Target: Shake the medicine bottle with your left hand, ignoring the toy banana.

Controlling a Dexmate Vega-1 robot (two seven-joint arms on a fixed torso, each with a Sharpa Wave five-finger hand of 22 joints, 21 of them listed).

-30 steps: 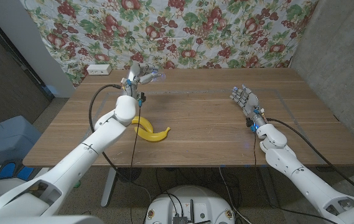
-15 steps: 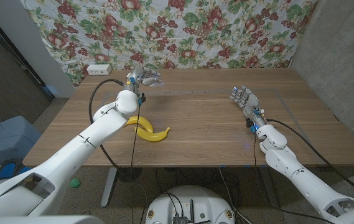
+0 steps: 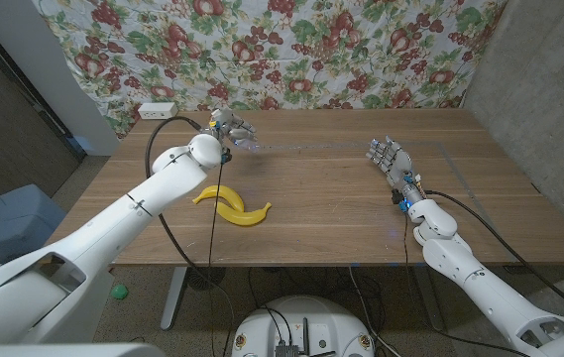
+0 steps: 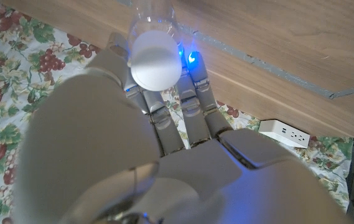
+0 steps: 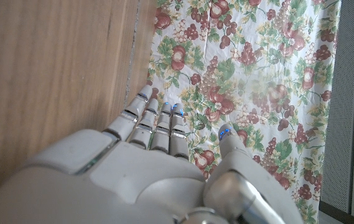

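1. Wooden bench (image 3: 341, 188) first, since it's the biggest thing: same spot in all three head pics, so the cam didn't move and any shift is a real one.

2. Left arm next. Elbow has swung up and outward vs 1 s ago, and the forearm now crosses the far left part of the bench at a flatter angle. That's a proper arm swing, so imo the shaking is under way, not just a hold.

3. Toy banana (image 3: 234, 206) is lying on the bench nearer the robot than the left hand, well apart from it, w/ the arm passing above. Hasn't budged across the pics, so it's being ignored like the task wants.

4. Right hand (image 3: 388, 159) is on the right side of the bench, fingers apart, holding nothing. Same pose as 1 s ago, it's just parked.

5. Left hand (image 3: 232, 127) has dropped a bit lower since 1 s ago. Fingers are wrapped round the medicine bottle (image 4: 154, 55), a firm grip afaict.

6. Medicine bottle: left wrist cam shows a clear body w/ a white cap facing the cam, sitting in the fingers up off the bench. In the head pic it's too small to read the tilt. Can't tell how many shakes are done; grip looks fine for more.
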